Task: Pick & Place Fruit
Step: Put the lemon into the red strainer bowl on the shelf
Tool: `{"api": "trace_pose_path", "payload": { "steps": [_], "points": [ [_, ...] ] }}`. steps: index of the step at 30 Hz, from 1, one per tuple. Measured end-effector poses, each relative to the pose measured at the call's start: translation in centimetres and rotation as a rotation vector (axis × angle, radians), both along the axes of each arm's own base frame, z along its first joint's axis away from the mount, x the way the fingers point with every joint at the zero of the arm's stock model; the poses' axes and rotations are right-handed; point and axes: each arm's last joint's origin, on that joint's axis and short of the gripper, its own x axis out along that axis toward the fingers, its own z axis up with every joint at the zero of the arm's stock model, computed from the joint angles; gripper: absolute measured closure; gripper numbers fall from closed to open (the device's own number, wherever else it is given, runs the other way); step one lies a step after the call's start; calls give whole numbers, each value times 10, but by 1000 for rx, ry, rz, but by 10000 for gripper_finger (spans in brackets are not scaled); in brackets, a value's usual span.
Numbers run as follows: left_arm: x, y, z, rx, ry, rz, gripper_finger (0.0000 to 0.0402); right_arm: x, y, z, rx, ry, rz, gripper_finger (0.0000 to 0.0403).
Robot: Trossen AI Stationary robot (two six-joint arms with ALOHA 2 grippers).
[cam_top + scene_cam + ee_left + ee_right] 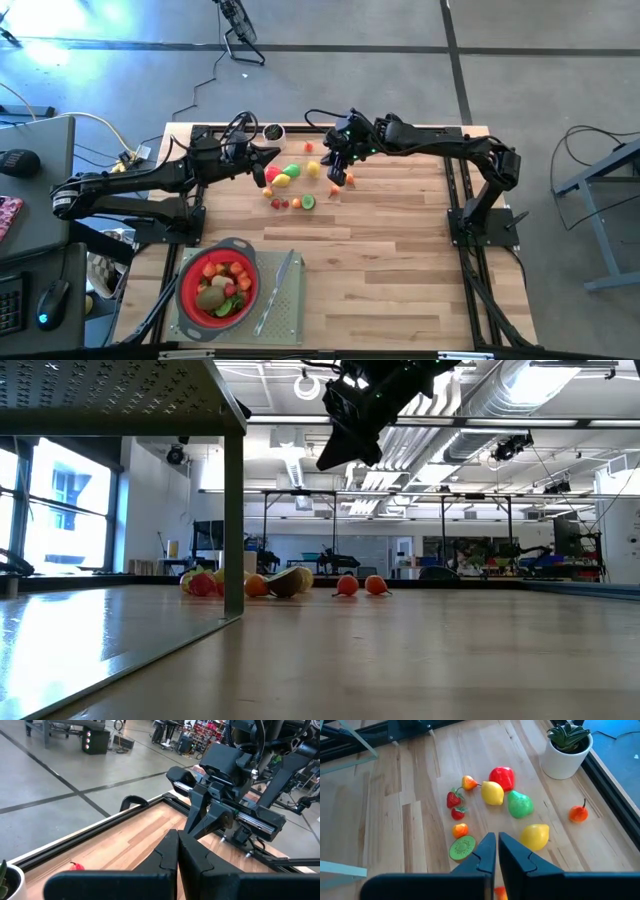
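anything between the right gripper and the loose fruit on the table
Nothing visible. The right gripper, shut and empty, hangs above the loose fruit, and its wrist view shows only bare wood down to them. The potted plant stands off to one side by the table edge, and the left gripper waits beside the cluster.

The right gripper (492, 851) hangs above a cluster of toy fruits (495, 800); the kiwi slice (462, 847) lies just beside its fingertips, the potted plant (567, 747) well beyond.
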Motion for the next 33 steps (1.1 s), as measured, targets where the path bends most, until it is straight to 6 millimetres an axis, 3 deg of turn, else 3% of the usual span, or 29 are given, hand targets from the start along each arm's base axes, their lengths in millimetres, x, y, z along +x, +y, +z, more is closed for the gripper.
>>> {"api": "trace_pose_path", "payload": {
  "steps": [5, 14, 19, 25, 33],
  "points": [
    [0, 0, 0, 0, 1, 0, 402, 0, 0, 0, -22, 4, 8, 330],
    [0, 0, -1, -2, 6, 0, 402, 0, 0, 0, -114, 32, -33, 147],
    [0, 0, -2, -6, 18, 0, 402, 0, 0, 0, -143, 44, -61, 79],
    [0, 0, -2, -6, 20, 0, 402, 1, -1, 1, -159, 39, -92, 49],
    [0, 0, -3, -10, 31, -1, 402, -2, -8, 2, -38, 8, -218, 60]
  ]
}}
